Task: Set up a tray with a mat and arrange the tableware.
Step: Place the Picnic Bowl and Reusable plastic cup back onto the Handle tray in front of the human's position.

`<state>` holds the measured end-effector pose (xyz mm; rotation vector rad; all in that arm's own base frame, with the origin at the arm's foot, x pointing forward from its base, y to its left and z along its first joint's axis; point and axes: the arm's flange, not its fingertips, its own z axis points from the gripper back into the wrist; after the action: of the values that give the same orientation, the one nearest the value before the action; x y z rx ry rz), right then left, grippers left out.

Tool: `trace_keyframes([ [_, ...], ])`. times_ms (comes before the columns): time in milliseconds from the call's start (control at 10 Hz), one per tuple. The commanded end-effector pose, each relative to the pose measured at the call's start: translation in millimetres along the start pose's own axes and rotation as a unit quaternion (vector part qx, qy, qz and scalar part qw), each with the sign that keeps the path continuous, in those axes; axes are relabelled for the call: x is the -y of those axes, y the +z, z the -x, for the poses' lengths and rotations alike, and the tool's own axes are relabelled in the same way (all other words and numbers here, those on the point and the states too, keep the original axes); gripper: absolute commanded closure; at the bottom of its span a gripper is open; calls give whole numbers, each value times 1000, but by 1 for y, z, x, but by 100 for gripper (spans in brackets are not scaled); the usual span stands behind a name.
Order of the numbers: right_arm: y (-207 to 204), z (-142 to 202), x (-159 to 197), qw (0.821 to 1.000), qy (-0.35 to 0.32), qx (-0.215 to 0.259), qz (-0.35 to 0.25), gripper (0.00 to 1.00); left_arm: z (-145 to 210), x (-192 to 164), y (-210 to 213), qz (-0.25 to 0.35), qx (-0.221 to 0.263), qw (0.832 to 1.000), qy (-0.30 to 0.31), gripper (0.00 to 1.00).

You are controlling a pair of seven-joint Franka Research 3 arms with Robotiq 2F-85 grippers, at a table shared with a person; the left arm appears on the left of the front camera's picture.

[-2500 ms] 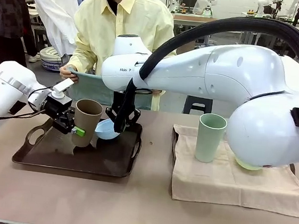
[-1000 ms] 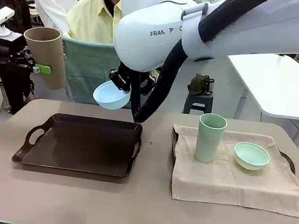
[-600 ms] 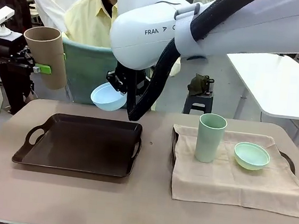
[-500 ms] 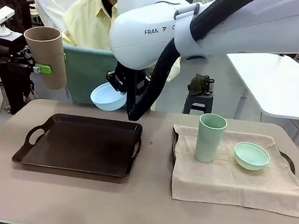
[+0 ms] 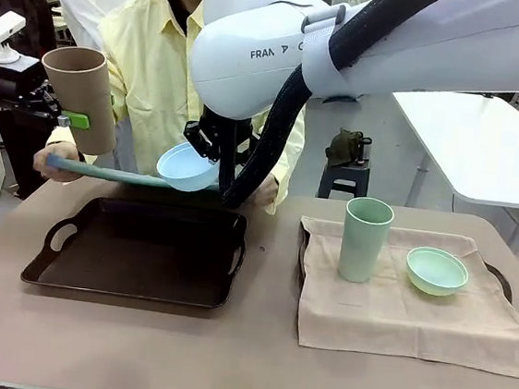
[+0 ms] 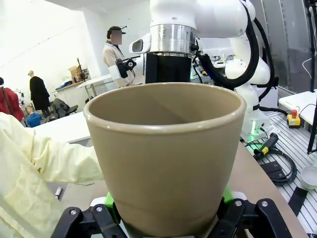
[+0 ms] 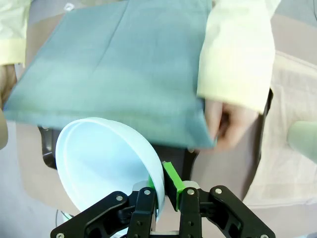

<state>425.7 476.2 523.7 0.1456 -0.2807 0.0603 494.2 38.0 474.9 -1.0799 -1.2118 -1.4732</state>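
Observation:
My left gripper (image 5: 70,120) is shut on the tan-brown tumbler (image 5: 79,99), holding it upright, high above the table's left end; the tumbler (image 6: 168,158) looms large in the left wrist view. My right gripper (image 5: 210,148) is shut on the rim of the pale blue bowl (image 5: 188,167), which hangs tilted over the far edge of the dark tray (image 5: 141,261). The person holds a teal mat (image 5: 104,173) flat just above that far edge. In the right wrist view the mat (image 7: 119,64) lies beyond the bowl (image 7: 104,163) and gripper (image 7: 163,191).
A pale green tumbler (image 5: 366,239) and a pale green bowl (image 5: 436,271) stand on a beige cloth (image 5: 395,320) over a second tray at the right. The person's hand (image 7: 225,124) grips the mat's corner. The table's near strip is bare.
The person has lowered the teal mat from hanging upright to lying flat over the tray's far edge. Both grippers and what they hold have risen from the tray.

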Motion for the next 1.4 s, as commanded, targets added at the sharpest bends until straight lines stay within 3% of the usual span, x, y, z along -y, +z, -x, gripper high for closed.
trace_keyframes([
  [0,1,0,-1,1000,1,1,7,93,-3,0,0,0,1,1000,-11,65],
  [1300,1,0,-1,1000,1,1,7,93,-3,0,0,0,1,1000,-11,65],
])
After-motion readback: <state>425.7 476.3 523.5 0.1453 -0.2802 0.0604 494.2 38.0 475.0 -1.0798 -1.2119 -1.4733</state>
